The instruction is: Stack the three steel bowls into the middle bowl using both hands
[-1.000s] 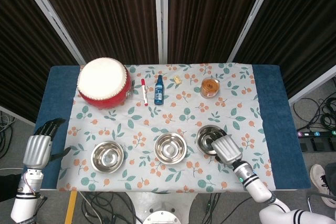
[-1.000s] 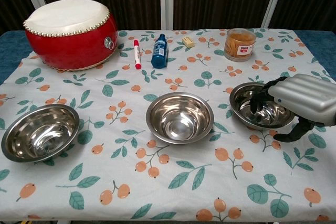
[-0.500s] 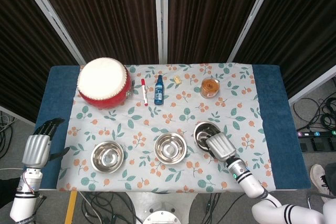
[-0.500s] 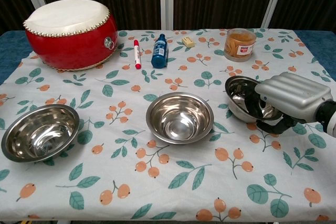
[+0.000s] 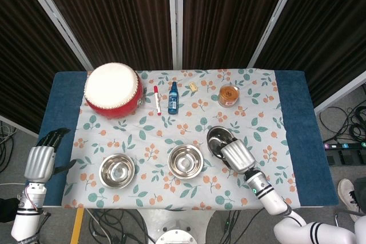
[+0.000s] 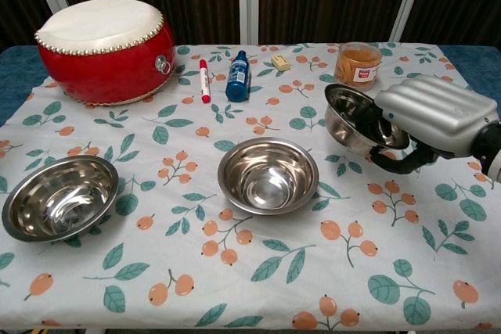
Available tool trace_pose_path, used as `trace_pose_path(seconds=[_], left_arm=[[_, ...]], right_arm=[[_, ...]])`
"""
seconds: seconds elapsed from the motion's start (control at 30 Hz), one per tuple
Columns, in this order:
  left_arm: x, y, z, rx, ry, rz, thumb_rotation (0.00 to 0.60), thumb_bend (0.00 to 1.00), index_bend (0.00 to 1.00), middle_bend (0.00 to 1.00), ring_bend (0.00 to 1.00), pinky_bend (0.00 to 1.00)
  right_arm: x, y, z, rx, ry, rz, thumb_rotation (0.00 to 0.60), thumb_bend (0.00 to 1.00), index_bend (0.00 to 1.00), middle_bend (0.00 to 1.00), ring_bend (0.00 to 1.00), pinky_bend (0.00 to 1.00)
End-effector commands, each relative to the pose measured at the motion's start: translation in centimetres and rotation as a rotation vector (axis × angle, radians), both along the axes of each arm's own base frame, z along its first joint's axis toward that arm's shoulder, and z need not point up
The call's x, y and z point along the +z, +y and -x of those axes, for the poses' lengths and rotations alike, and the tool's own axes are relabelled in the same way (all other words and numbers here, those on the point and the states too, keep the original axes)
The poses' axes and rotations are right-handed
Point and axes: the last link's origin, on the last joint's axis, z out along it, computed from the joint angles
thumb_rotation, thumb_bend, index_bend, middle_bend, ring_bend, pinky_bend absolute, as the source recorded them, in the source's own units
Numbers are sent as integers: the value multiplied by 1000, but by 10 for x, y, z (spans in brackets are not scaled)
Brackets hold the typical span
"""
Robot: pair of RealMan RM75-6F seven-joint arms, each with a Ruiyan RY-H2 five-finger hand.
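Three steel bowls are in view. The middle bowl (image 6: pixel 268 174) (image 5: pixel 185 160) sits on the floral cloth. Resting near the cloth's left edge is the left bowl (image 6: pixel 59 195) (image 5: pixel 117 170). My right hand (image 6: pixel 430 121) (image 5: pixel 234 155) grips the right bowl (image 6: pixel 350 118) (image 5: pixel 217 139) by its rim and holds it tilted above the table, to the right of the middle bowl. My left hand (image 5: pixel 40 160) hangs off the table's left edge with fingers apart, holding nothing; the chest view does not show it.
A red drum (image 6: pixel 103 48) stands at the back left. A red marker (image 6: pixel 204 80), a blue bottle (image 6: pixel 237 76), a small eraser (image 6: pixel 281 63) and a jar (image 6: pixel 358 65) line the back of the blue table (image 5: pixel 297 112).
My right hand has lifted the right bowl off the cloth and carried it up and leftward, tilting it. The left hand has stayed put.
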Motion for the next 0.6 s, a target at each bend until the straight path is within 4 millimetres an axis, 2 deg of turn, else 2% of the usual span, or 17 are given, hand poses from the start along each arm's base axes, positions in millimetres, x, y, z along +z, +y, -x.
trace_pose_path(seconds=[0.03, 0.2, 0.3, 0.43, 0.47, 0.53, 0.6], left_arm=[[0, 0, 1, 3, 1, -2, 600, 158, 242, 287, 211, 315], [1, -1, 2, 9, 3, -3, 600, 167, 242, 287, 210, 315], [2, -1, 4, 14, 9, -5, 600, 214, 242, 287, 210, 314], [4, 0, 5, 19, 5, -11, 600, 222, 242, 287, 210, 313], [4, 1, 5, 17, 6, -12, 600, 220, 242, 287, 210, 313], [6, 1, 6, 8, 23, -19, 600, 218, 243, 287, 210, 310], [7, 1, 7, 7, 26, -26, 600, 218, 242, 287, 210, 306]], right_arm=[[4, -1, -24, 70, -20, 7, 600, 383, 716, 585, 479, 541], [-9, 6, -49, 133, -26, -47, 600, 388, 716, 586, 480, 541], [-21, 11, -56, 137, -31, -90, 600, 397, 716, 587, 479, 542], [-32, 15, -61, 144, -24, -121, 600, 386, 716, 582, 477, 538], [-34, 16, -61, 146, -22, -128, 600, 351, 707, 576, 475, 529], [-37, 17, -61, 156, -10, -161, 600, 204, 633, 537, 432, 457], [-36, 17, -61, 165, 5, -184, 600, 36, 443, 387, 250, 255]])
